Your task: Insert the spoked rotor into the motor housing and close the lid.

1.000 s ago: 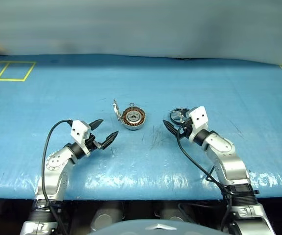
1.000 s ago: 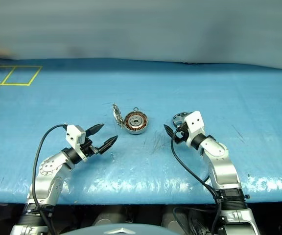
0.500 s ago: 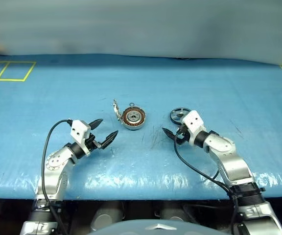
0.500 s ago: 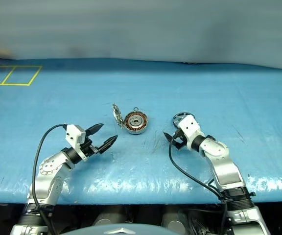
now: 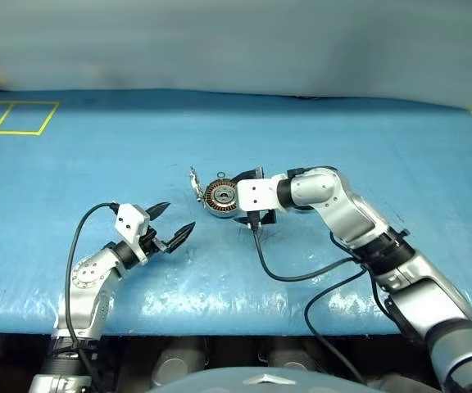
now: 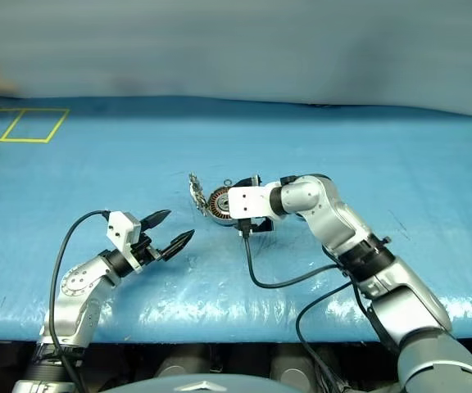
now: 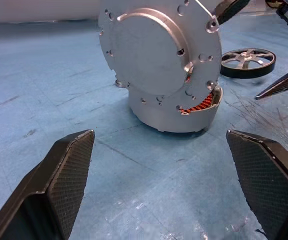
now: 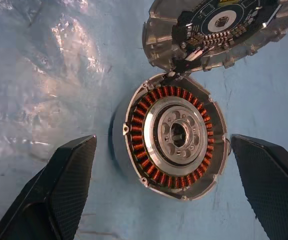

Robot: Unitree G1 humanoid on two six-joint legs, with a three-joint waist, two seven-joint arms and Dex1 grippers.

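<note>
Right wrist view, item one: motor housing [image 8: 171, 137], round grey metal case, lying flat and open-side up directly below the right gripper [image 8: 164, 195], between its two spread fingers. A ring of copper-brown windings surrounds a bright silver centre with a bored hub. Nothing sits in the well, so the insertion is judged not yet done.

Item two: lid [image 8: 216, 27], thin silvery disc joined to the housing's rim on the side beyond the fingertips, standing swung up. Its inner face carries a dark patterned board with small contacts; the left wrist view shows its outer face plain grey, stepped and drilled with small holes. Standing open, it leaves the well free for the rotor.

Item three: spoked rotor [image 7: 248, 61], flat wheel with dark rim and shiny silver spokes, lying on the blue sheet beyond the housing as seen from the left gripper [image 5: 173, 228]. It is touched by neither gripper.

Item four: right gripper, jaws wide apart, empty, poised over the housing, perhaps to check or steady it.

Item five: left gripper, jaws likewise wide and empty, aimed level at the lid's back, near but apart, probably waiting to close it.

Item six: table cover [image 5: 97, 155], blue glossy sheeting, scuffed near the housing.
</note>
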